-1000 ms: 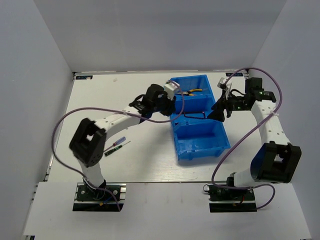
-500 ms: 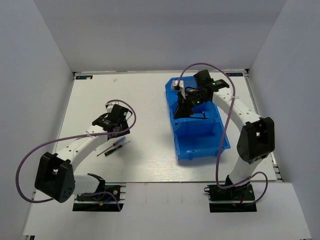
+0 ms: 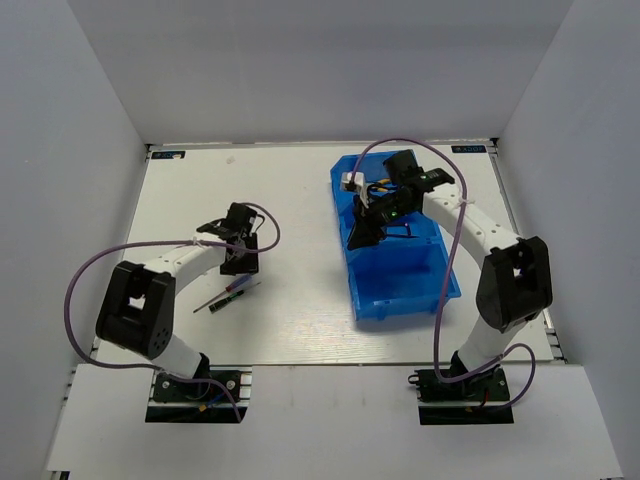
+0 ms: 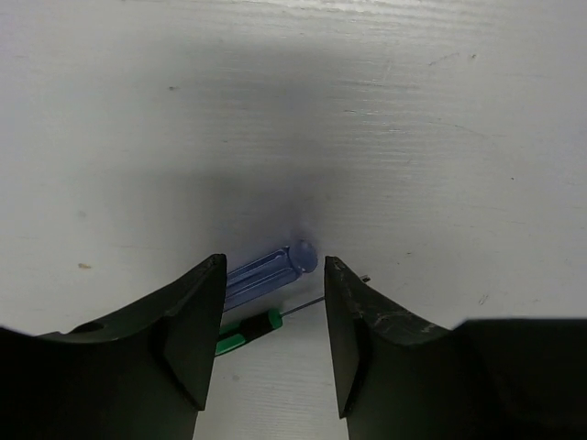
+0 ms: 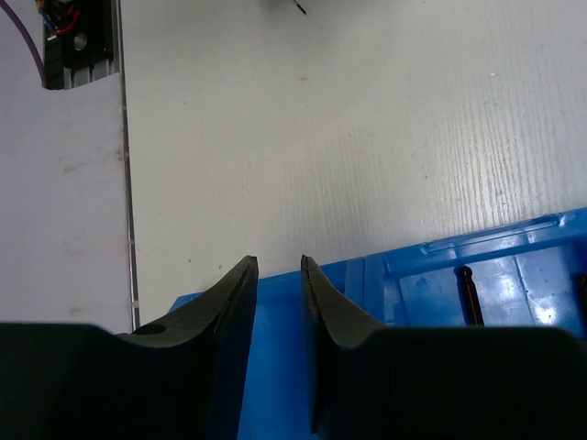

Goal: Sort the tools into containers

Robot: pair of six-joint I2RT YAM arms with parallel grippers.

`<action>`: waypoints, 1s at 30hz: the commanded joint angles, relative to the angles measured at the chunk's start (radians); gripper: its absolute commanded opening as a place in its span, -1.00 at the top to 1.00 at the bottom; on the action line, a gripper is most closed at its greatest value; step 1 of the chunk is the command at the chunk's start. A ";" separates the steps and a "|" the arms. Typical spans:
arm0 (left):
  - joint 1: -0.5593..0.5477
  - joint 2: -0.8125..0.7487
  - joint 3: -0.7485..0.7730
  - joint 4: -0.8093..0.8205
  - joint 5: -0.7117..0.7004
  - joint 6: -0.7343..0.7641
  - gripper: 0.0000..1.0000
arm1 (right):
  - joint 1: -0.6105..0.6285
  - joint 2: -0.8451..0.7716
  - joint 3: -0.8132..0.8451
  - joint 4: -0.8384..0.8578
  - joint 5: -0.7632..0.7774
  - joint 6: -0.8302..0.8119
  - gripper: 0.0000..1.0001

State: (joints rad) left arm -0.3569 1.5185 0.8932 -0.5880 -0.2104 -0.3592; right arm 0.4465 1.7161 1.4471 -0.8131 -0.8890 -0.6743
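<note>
Screwdrivers (image 4: 271,272) lie on the worktop (image 3: 290,200) at left, partly hidden behind the spread, empty fingers of the left hand (image 4: 273,268). The right hand (image 5: 277,268), barely parted and empty, hovers over the blue containers (image 3: 400,285), its arm hiding most of the far compartment.
</note>
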 commanded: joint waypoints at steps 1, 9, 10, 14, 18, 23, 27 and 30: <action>0.010 0.012 -0.006 0.037 0.068 0.048 -0.14 | -0.005 -0.067 -0.016 0.005 0.010 -0.005 0.37; 0.010 0.085 0.007 0.010 0.097 0.057 -0.02 | -0.006 -0.070 -0.013 0.002 0.009 0.001 0.37; 0.010 0.094 0.007 0.001 0.097 0.057 0.00 | -0.006 -0.069 -0.014 0.000 0.010 -0.001 0.37; 0.010 0.112 -0.002 -0.038 0.082 0.057 0.00 | -0.005 -0.070 -0.016 0.000 0.013 0.001 0.37; 0.010 0.134 -0.002 -0.056 0.059 0.057 0.23 | -0.008 -0.076 -0.019 -0.003 0.010 0.002 0.37; 0.019 0.157 0.026 -0.075 0.023 0.057 0.55 | -0.011 -0.087 -0.034 -0.006 0.009 0.004 0.37; 0.019 0.172 0.105 -0.084 0.011 0.069 -0.18 | -0.014 -0.095 -0.044 -0.017 0.012 -0.008 0.34; 0.029 0.137 0.188 -0.142 0.020 0.057 -0.25 | -0.015 -0.102 -0.045 -0.023 0.016 -0.014 0.34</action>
State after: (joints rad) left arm -0.3363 1.6810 1.0077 -0.6750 -0.1753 -0.2993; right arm 0.4377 1.6608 1.4075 -0.8181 -0.8658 -0.6785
